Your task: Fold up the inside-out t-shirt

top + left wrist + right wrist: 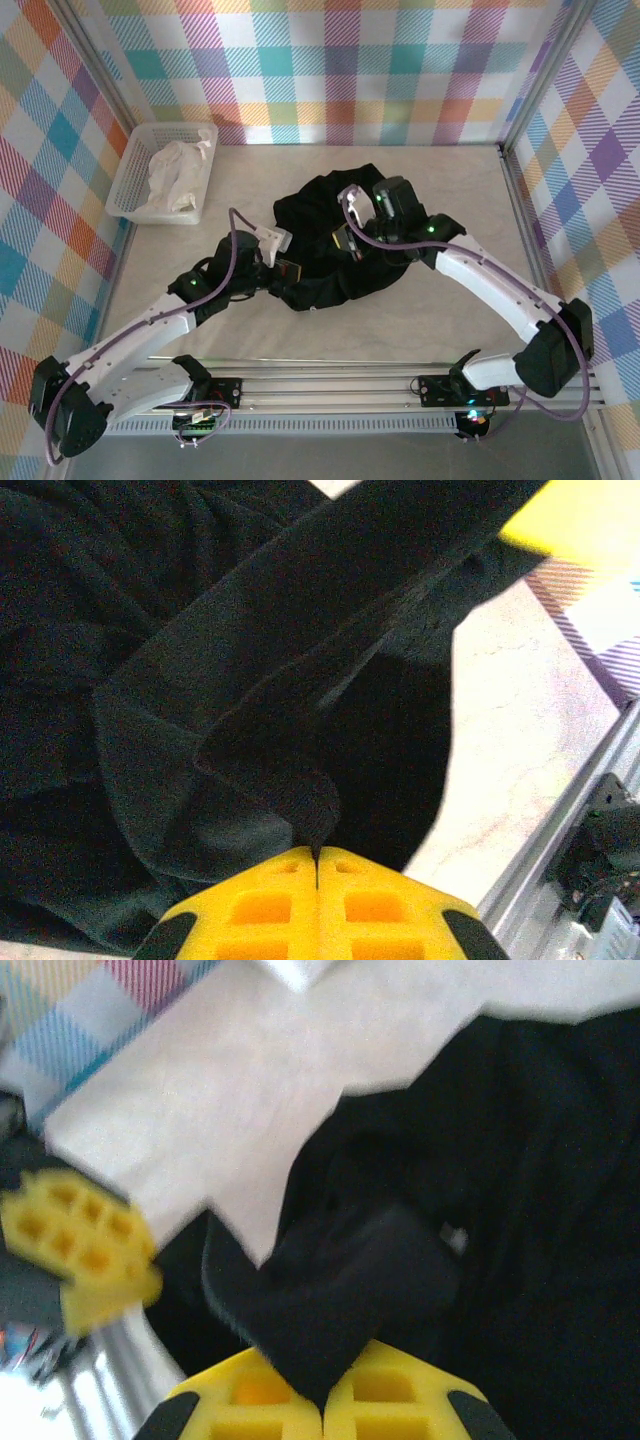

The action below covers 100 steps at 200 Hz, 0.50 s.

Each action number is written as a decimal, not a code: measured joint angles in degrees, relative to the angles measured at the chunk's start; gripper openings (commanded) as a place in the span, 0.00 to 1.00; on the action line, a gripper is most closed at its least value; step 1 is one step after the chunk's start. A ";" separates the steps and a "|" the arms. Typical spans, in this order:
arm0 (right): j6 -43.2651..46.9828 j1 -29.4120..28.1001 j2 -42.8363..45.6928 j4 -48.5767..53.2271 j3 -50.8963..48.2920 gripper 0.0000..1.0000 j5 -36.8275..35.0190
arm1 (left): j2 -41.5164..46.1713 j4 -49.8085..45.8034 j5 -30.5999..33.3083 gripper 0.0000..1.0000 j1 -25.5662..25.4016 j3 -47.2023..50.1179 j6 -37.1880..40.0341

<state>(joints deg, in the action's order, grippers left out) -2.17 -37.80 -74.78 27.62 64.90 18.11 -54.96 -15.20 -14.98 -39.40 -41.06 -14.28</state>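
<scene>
Ok, L claw & R claw each clamped on a fold of the bunched black t-shirt

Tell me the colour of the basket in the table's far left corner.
The basket is white; the top external view shows it best.

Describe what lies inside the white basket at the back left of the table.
A crumpled white cloth lies inside the basket and fills most of it. The basket's floor beneath the cloth is covered, so anything under it cannot be seen.
</scene>
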 measured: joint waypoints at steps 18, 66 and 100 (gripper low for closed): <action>-1.68 -0.20 5.09 2.54 -7.13 0.20 3.34 | 4.31 0.63 -1.55 0.20 -2.38 4.44 -1.88; -5.22 -0.79 9.42 5.40 -18.34 0.52 7.89 | 14.25 0.48 7.61 0.53 -4.35 12.11 -8.33; -6.25 3.58 3.04 -2.47 -13.25 0.58 5.64 | 8.37 2.40 21.40 0.60 1.57 9.97 -12.41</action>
<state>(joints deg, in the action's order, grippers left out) -8.43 -34.22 -71.75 25.15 51.66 23.75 -46.59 -12.80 6.42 -37.82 -31.09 -26.70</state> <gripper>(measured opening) 0.565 0.573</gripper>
